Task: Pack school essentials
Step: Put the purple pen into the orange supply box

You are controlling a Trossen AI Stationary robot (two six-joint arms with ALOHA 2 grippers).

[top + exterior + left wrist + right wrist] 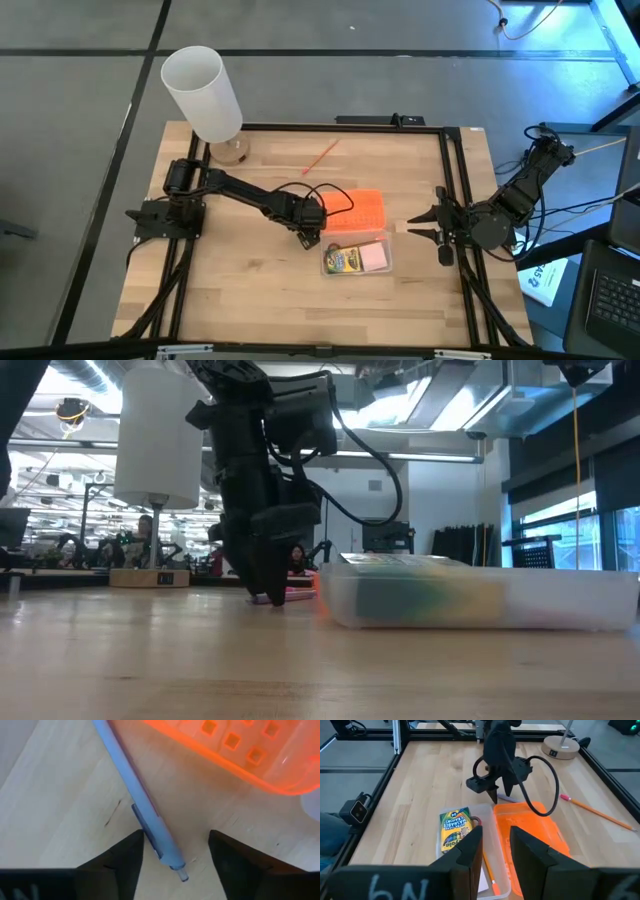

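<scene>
Left wrist view shows the left hand open and low over the counter, with the blue-grey pen lying flat between its two fingers, not yet gripped, just beside the orange lid. The task seems about half done: the crayon box, the pink sticky-note pad and one thin pencil are already in the clear plastic box just beyond the hand, while the pen and another pencil farther away are left. The right hand waits open at the counter edge, well apart.
</scene>
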